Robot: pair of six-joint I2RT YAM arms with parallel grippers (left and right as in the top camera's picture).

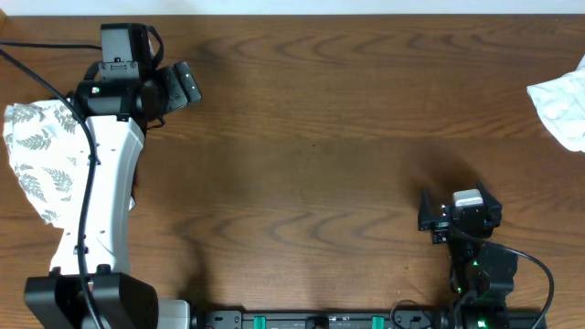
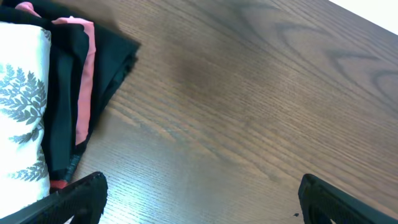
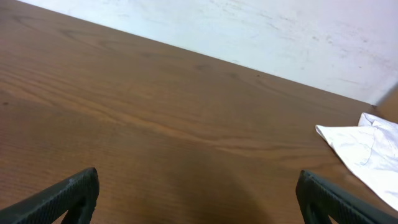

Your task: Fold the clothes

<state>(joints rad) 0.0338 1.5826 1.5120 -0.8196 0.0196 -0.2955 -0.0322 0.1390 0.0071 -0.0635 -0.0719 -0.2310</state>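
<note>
black fingers [image 2: 74,198] of the left gripper [image 2: 202,199] stand wide apart, with only bare wooden table [image 2: 249,112] between them. the right gripper [image 3: 199,196] is spread wide too and holds nothing. just past the left gripper lies the leafy white dress [image 2: 22,106]. it is bunched up at the left edge of the table, partly under the left arm [image 1: 101,183]. a black bundle with pink trim [image 2: 68,93] touches it. far off at the right edge lies a plain white cloth [image 3: 364,149].
</note>
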